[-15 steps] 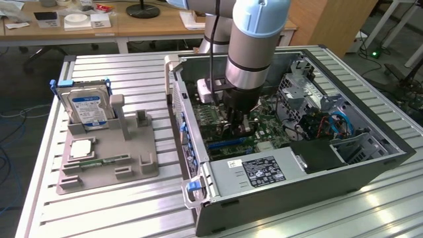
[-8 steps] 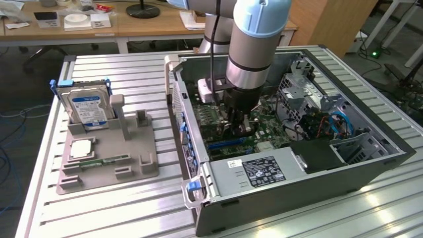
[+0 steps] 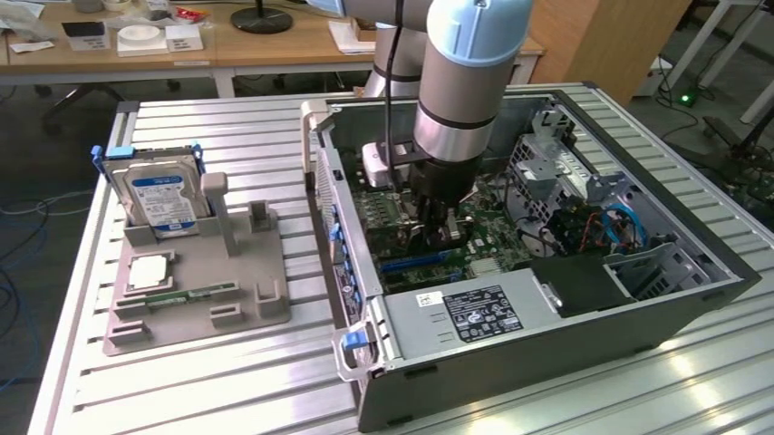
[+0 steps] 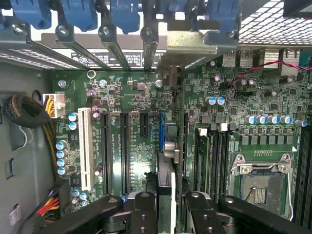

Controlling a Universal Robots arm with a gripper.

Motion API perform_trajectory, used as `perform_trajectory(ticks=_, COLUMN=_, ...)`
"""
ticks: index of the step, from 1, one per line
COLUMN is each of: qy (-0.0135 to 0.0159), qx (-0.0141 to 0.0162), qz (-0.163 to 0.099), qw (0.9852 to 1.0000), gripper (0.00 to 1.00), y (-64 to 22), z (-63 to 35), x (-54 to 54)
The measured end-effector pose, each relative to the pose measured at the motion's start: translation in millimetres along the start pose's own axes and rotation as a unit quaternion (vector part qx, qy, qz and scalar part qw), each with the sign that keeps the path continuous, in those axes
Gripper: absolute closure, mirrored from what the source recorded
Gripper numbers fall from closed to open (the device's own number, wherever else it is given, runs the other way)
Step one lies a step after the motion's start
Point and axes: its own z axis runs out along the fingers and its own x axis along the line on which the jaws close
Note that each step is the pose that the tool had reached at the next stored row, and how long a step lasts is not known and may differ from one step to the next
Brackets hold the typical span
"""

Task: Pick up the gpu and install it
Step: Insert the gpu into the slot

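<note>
The gpu (image 4: 167, 146) is seen edge-on, standing upright over the motherboard (image 4: 122, 92) along a blue slot (image 4: 161, 129). Its pale metal bracket (image 4: 191, 43) reaches the case's rear slot openings. My gripper (image 4: 170, 210) is shut on the card's upper edge, one black finger (image 4: 144, 210) on each side. In the exterior view the gripper (image 3: 432, 227) is low inside the open computer case (image 3: 677, 299), with the card (image 3: 426, 237) dark between the fingers, just above the blue slot (image 3: 418, 263). Whether the card is fully seated is hidden.
A grey parts tray (image 3: 194, 308) lies on the exterior view's left, holding a silver hard drive (image 3: 161, 199), a processor chip (image 3: 148, 270) and a narrow memory stick (image 3: 181, 294). Inside the case are the power supply (image 3: 484, 313), drive cages (image 3: 568, 172) and cables (image 4: 29, 114).
</note>
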Motion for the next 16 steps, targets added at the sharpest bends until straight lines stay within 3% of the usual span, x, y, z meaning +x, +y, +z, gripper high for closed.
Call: perform_trajectory(ticks=16, qy=0.0001, qx=0.0011, qz=0.0, qw=1.0, gripper=0.73, y=-0.1, z=0.2, x=4.5)
